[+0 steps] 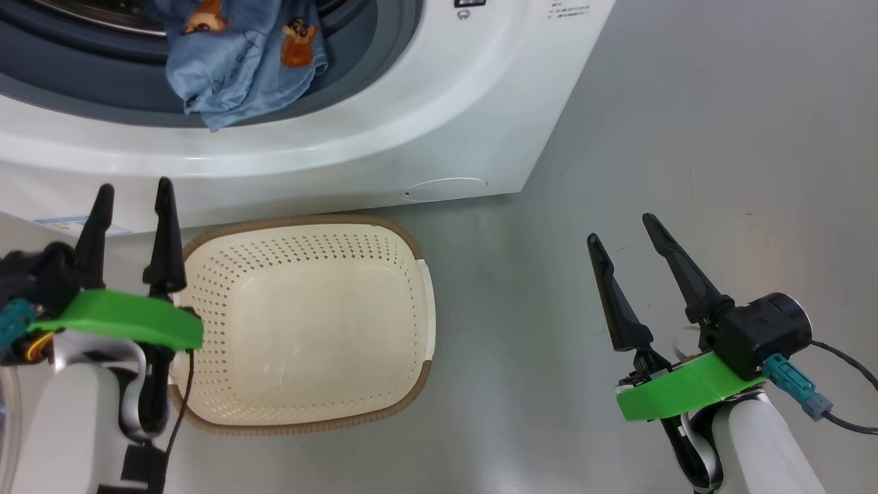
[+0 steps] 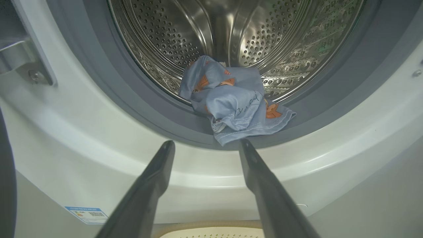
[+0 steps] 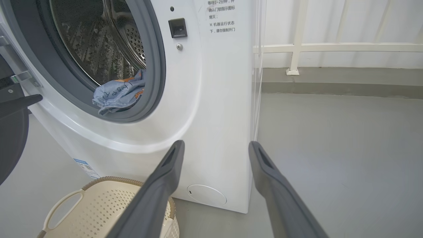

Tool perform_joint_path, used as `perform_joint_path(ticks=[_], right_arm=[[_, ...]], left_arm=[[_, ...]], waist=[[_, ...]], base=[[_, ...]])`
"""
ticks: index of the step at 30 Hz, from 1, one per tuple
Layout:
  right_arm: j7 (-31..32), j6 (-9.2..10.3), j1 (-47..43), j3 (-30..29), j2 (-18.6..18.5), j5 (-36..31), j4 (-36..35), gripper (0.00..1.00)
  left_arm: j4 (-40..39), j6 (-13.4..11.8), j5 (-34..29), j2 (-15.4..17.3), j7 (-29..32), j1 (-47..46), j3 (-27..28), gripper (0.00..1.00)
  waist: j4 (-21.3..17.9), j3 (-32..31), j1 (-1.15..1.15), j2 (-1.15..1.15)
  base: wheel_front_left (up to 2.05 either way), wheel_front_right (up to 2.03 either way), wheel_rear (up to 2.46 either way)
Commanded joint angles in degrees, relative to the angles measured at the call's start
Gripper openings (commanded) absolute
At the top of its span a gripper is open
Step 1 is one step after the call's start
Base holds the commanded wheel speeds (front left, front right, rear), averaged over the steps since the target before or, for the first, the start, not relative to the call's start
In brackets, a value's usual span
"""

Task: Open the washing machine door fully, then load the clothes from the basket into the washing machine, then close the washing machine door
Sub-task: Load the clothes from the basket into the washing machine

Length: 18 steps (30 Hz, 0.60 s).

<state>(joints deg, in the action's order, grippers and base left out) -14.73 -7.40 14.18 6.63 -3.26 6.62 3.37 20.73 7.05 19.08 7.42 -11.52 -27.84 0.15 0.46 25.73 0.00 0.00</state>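
Look at the big white front-loading washing machine [image 1: 439, 137]. The light blue garment with orange cartoon figures [image 2: 234, 105] is in its mouth, but only halfway. The bunch lies on the front lip of the perforated steel drum [image 2: 158, 39], and a hem drapes out across the grey-blue rubber gasket [image 2: 148, 109] at the bottom of the opening. That's the worry: the round dark door [image 3: 11, 148] hangs open at the machine's hinge side, and if it's swung shut now, I reckon that hem gets pinched in the seal or the latch won't catch. It wants a push deeper first.

The small cream perforated basket with the brown woven rim [image 1: 295, 223] sits on the floor just in front of the machine with nothing in it. The left tool [image 1: 134, 184] hovers before the machine by the basket's edge, fingers spread wide, holding nothing. The right tool [image 1: 619, 226] is off the machine's front corner, equally wide and bare.

As for writing, a Chinese notice [image 3: 222, 19] beside the latch socket [image 3: 177, 27] mentions waiting a minute or two and not forcing the door. A blue sticker [image 2: 86, 215] low on the front is too small to read. There's no brand name I can make out.
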Motion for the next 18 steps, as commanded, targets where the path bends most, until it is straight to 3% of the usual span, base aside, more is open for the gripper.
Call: perform_joint_path(ticks=[1,8,18], right_arm=[[-0.3,-0.09,-0.6,1.3,0.4,-0.3,-1.2,1.0],[-0.3,-0.09,-1.1,0.2,0.4,-0.5,-1.1,1.0],[-0.3,-0.09,-2.3,0.1,0.4,-0.2,-0.6,1.0]], left_arm=[[-2.5,-0.5,0.4,2.4,0.1,1.4,2.0,1.0],[-9.8,-1.8,1.2,2.2,1.8,7.6,2.4,1.0],[-14.5,-3.6,2.1,2.4,3.8,13.3,3.4,1.0]], waist=[[0.0,-0.1,0.0,0.0],[-0.2,-0.9,0.0,0.0],[-1.5,-3.0,0.0,0.0]], base=[[0.0,0.0,0.0],[0.0,0.0,0.0],[0.0,0.0,0.0]])
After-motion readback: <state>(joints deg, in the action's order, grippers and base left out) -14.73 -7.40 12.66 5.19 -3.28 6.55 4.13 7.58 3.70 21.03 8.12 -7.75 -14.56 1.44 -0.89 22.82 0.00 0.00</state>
